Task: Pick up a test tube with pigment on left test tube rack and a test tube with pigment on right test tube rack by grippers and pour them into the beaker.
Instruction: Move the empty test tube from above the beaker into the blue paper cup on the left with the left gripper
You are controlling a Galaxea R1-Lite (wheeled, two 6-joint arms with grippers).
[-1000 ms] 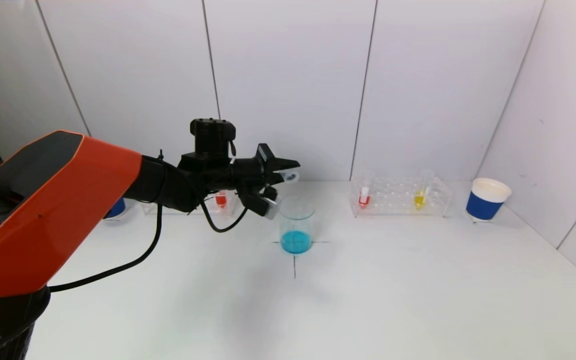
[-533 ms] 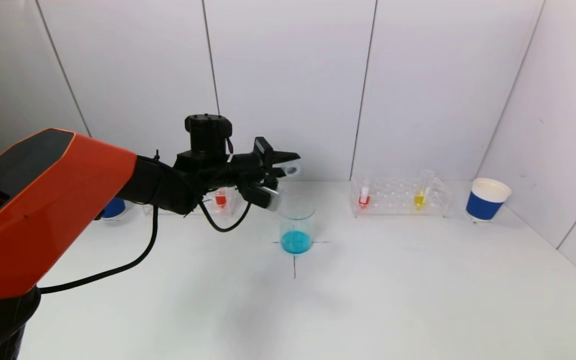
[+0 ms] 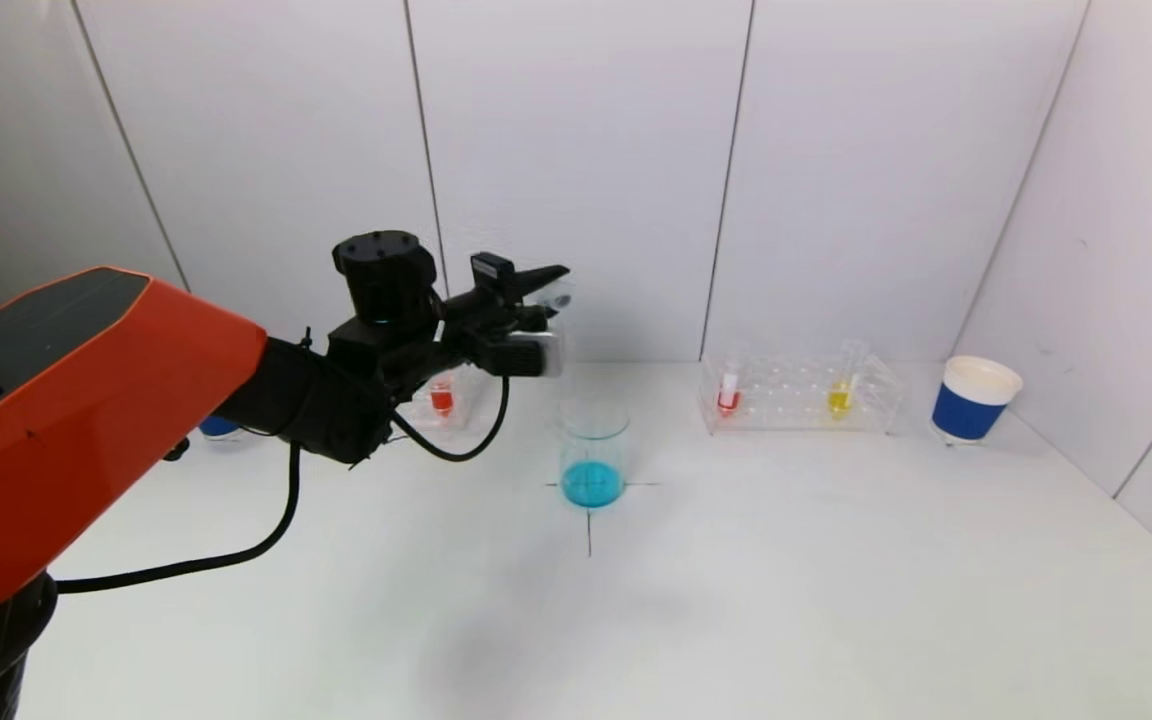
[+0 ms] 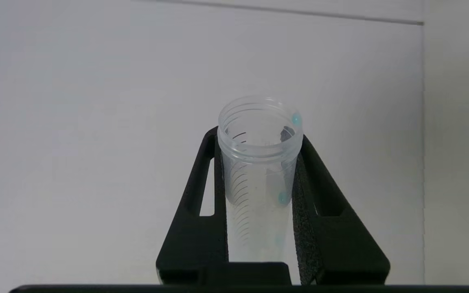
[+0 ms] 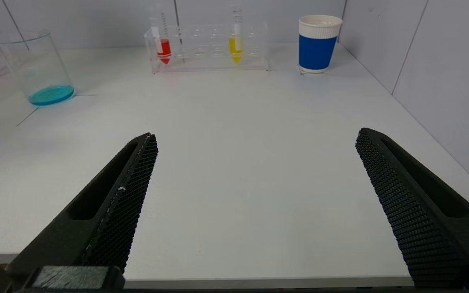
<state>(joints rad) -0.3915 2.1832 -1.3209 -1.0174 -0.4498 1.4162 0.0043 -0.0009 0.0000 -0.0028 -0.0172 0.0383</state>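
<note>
My left gripper point(image 3: 548, 290) is shut on a clear test tube point(image 3: 558, 298), held up and to the left of the beaker point(image 3: 594, 450), above its rim. In the left wrist view the tube point(image 4: 259, 162) sits between the fingers point(image 4: 193, 195), empty but for a few blue droplets. The beaker holds blue liquid. The left rack point(image 3: 456, 405) holds a red tube point(image 3: 441, 398). The right rack point(image 3: 801, 395) holds a red tube point(image 3: 728, 390) and a yellow tube point(image 3: 840, 392). My right gripper point(image 5: 257, 138) is open and empty, held well above the table.
A blue paper cup point(image 3: 973, 398) stands right of the right rack, near the side wall. Another blue cup point(image 3: 218, 425) shows behind my left arm. A black cross mark point(image 3: 589, 520) lies under the beaker. White walls close the back and right.
My left gripper has risen and drawn back to the left from over the beaker's rim, with the tube still in it. The tube's mouth has tilted upward.
</note>
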